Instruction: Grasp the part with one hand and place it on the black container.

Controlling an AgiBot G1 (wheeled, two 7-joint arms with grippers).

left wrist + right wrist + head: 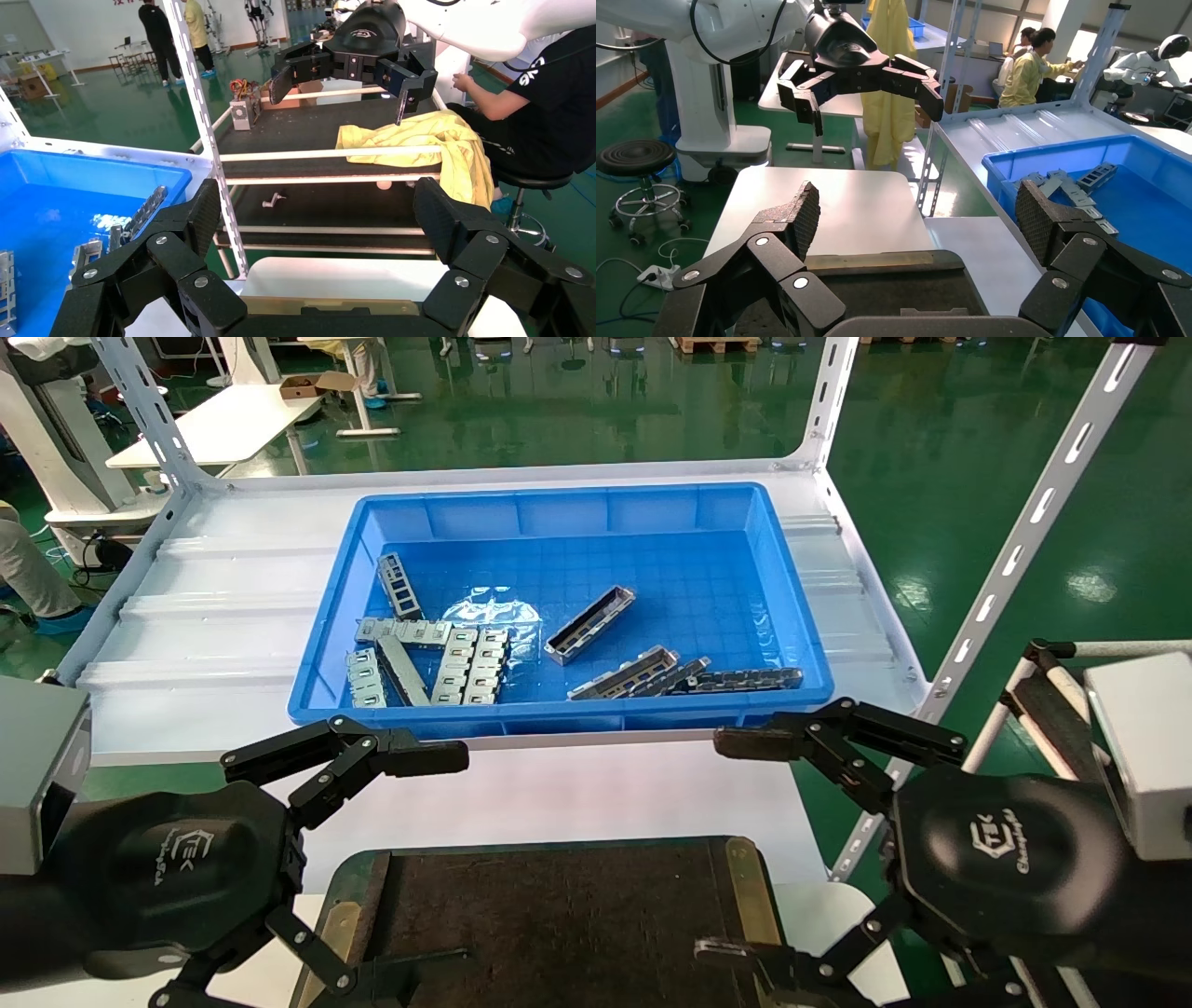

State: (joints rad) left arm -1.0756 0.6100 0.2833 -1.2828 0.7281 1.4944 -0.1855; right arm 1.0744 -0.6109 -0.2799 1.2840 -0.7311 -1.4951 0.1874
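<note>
- My left gripper (410,859) hangs high at the left, over the near left corner of the black tray (559,915). Its fingers (424,758) are spread wide with nothing between them, and I judge that suits a reach which has not yet begun.
- The wrist camera on that arm confirms the spread: both pads (204,210) stand well apart, with bare air in the gap.
- The tray lies nearest me, between the two arms, and its dark surface is bare, so I judge nothing has been delivered yet.
- Beyond it, the blue bin (559,505) sits on the white shelf (223,617). A pile of flat grey strips (438,663) lies in its left half.
- The part (589,624) I want lies near the bin's middle, tilted, clear of the pile, and apart from the other channel pieces (643,674) to its right. That isolation should make it the easiest pick.
- My right gripper (736,845) mirrors the left at the tray's right side, its fingers also wide apart and empty. I read it as parked.
</note>
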